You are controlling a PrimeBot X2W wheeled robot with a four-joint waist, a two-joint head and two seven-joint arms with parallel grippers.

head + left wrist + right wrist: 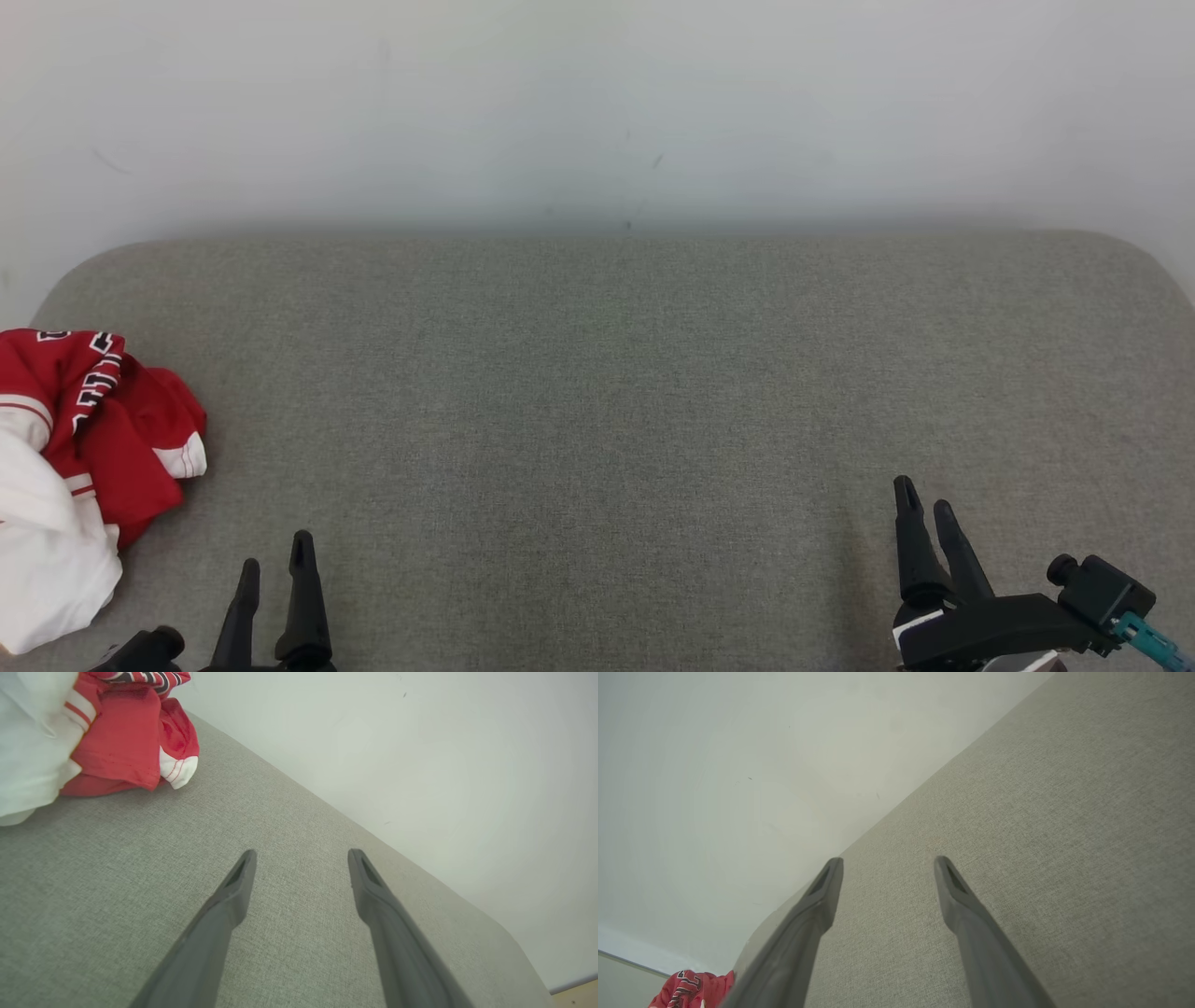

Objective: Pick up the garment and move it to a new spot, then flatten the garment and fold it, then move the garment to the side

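**Grey counter, garment crumpled at our left**

Grey woven fabric covers the counter (pixel 597 392), which has rounded far corners and runs up to a plain white wall (pixel 597 112). The garment (pixel 84 448) lies crumpled at the counter's left edge in the head view. It is a heap of red cloth with white trim and dark lettering (we cannot read it) beside a larger white part that runs off the picture's left side.

Our left gripper (pixel 276 553) sits at the lower left, just right of the heap and apart from it, pointing up the view. In the left wrist view its two dark fingers (pixel 229 900) stand spread wide with grey fabric between them, holding nothing. The garment (pixel 117 742) is at that view's upper left, clear of both tips.

Our right gripper (pixel 923 497) is at the lower right, well apart from the garment, over the counter. In the right wrist view it is likewise parted wide and empty, and a scrap of the red cloth shows at the bottom left corner, by the counter's far end.
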